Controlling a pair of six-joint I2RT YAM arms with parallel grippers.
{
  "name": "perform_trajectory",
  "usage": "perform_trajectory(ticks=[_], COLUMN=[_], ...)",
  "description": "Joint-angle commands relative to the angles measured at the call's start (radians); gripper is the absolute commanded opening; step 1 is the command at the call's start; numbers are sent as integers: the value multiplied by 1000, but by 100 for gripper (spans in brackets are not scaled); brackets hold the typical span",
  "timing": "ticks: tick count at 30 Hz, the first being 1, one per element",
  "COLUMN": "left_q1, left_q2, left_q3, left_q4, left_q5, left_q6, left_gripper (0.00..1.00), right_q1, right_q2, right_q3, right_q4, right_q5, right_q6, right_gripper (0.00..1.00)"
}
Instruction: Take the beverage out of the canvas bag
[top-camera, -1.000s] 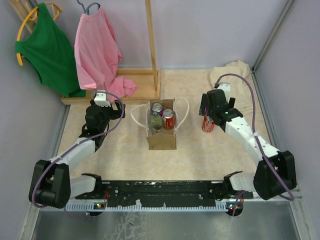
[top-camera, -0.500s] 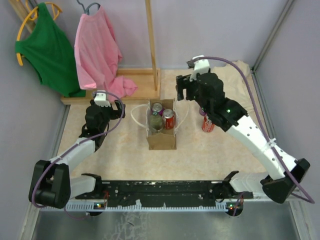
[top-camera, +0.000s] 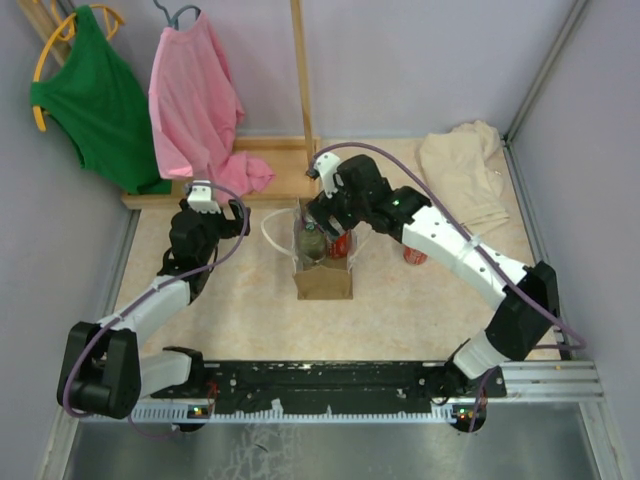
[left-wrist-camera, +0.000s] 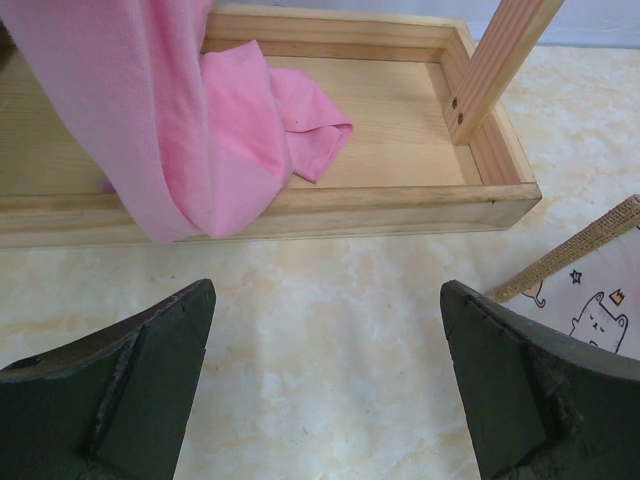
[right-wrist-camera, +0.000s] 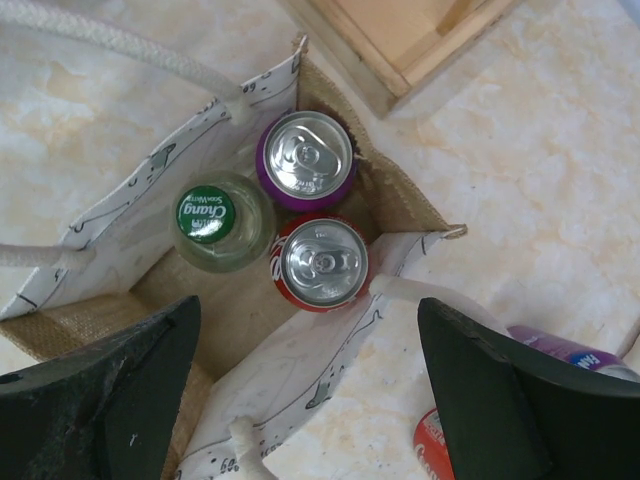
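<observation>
The tan canvas bag (top-camera: 323, 276) stands open at the table's middle, its white rope handles splayed to both sides. In the right wrist view the bag (right-wrist-camera: 110, 240) holds a purple can (right-wrist-camera: 305, 158), a red can (right-wrist-camera: 322, 262) and a green-capped clear bottle (right-wrist-camera: 213, 220), all upright. My right gripper (top-camera: 328, 214) hovers over the bag's mouth, open and empty (right-wrist-camera: 310, 305), its fingers spread wide just beyond the red can. My left gripper (top-camera: 206, 218) is open and empty (left-wrist-camera: 327, 292) over bare table left of the bag, whose corner (left-wrist-camera: 590, 285) shows at the right edge.
Another red can (top-camera: 415, 252) stands on the table right of the bag, also in the right wrist view (right-wrist-camera: 437, 455). A wooden rack base (top-camera: 275, 170) with a hanging pink shirt (top-camera: 195, 100) and a green shirt (top-camera: 95, 100) is behind. A pale beige cloth (top-camera: 462, 172) lies back right.
My right arm has lifted away from the red can on the table and swung left to above the bag's mouth. The left arm has not moved.
</observation>
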Motion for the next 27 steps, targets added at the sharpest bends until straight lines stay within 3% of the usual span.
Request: perform_trajectory(ticks=[1,9,19,27], left_q1=[-6,-6,-6,-6], left_q2=[-14,-7,6,1], left_q3=[5,13,21,13], left_q4=[10,10,12,12], left_q5=[0,3,6,1], left_q6=[-2,-2,1,2], left_gripper=[100,100,100,100], right_q1=[7,8,9,23], right_q2=[5,40,31,89], right_q3=[30,10,-73,-77], right_q4=[3,-4,98,134], right_q5=[-43,-115,-314,-294], right_q6=[-69,-72,-2,19], right_gripper=[90,89,90,83])
